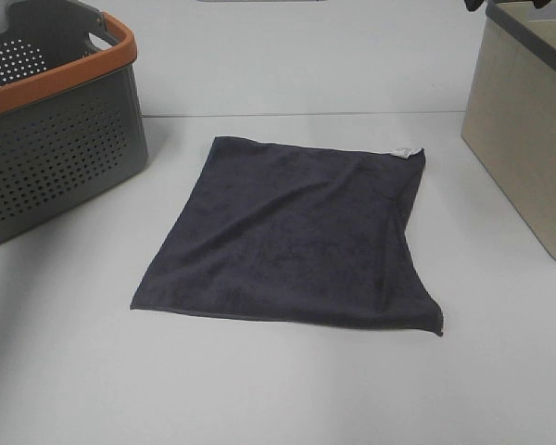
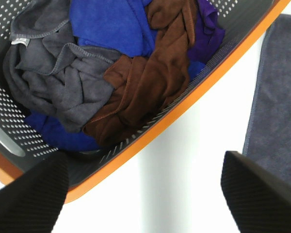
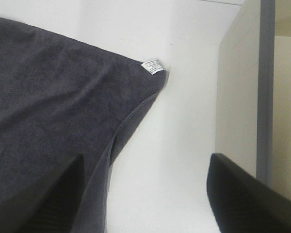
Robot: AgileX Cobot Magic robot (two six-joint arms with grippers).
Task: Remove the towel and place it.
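Note:
The dark charcoal towel (image 1: 292, 236) lies flat and spread out on the white table, its white tag (image 1: 407, 152) at the far right corner. Only the tips of my right gripper show in the high view. My left gripper (image 2: 145, 194) is open and empty, hovering over the orange rim of the grey basket (image 2: 184, 107), with the towel's edge (image 2: 279, 97) off to one side. My right gripper (image 3: 145, 194) is open and empty above the table, between the towel's tag corner (image 3: 152, 66) and the beige bin (image 3: 235, 97). The towel (image 3: 48, 111) is not touched.
The perforated grey basket with an orange rim (image 1: 65, 79) stands at the far left and holds crumpled grey (image 2: 53, 77), blue (image 2: 111, 24), brown (image 2: 150, 77) and purple (image 2: 208, 34) cloths. The beige bin (image 1: 524, 139) stands at the far right.

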